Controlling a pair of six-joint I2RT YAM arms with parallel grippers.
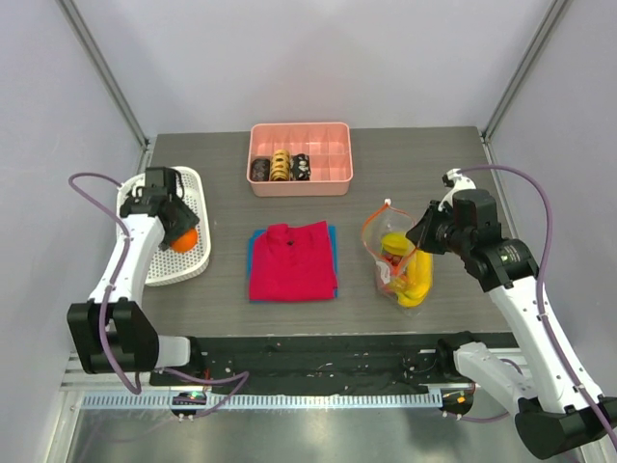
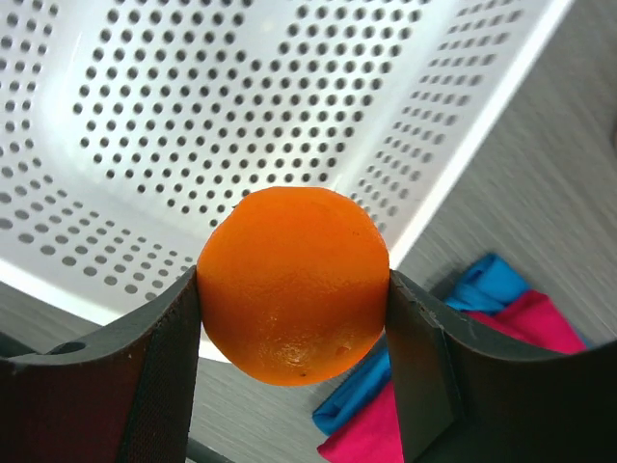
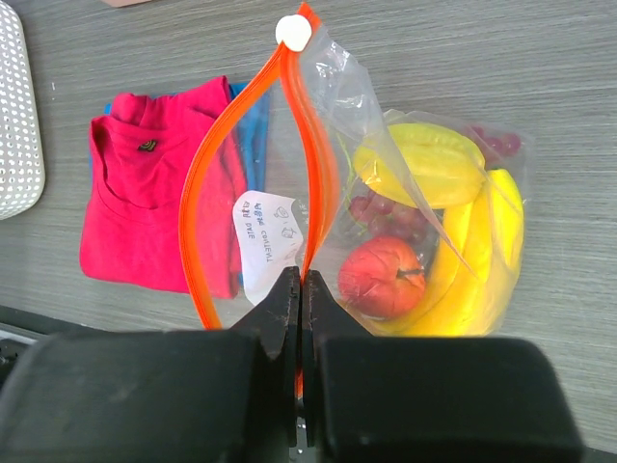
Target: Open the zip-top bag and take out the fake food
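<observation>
On the right half of the worktop (image 1: 434,164), the zip-top bag (image 1: 395,256) stands just beside the folded red shirt (image 1: 292,260), its mouth gaping. The right tool (image 3: 301,289) is pinched together on one lip of the orange zip strip (image 3: 207,212), holding that lip up while the other lip bows away. Inside lie the banana (image 3: 482,270), a red fruit (image 3: 381,278) and a ridged yellow fruit (image 3: 424,164); some small dark-red pieces behind them are too blurred to name.

At the far left, the left tool (image 1: 178,227) is clamped on the orange ball (image 2: 294,285), one finger on each side across its widest part, above the right side of the white perforated basket (image 2: 241,96).

Handling, as judged: the bag is thin, crinkly film, light, limp and probably slippery. Only the zip strip offers a firm edge, so that is the place to hold it. The fruits look rigid, smooth and light. The ball would roll if released on a flat surface and suits a grip across its diameter. The banana is best taken across its middle, and the red fruit sits low under the film and is harder to reach.
</observation>
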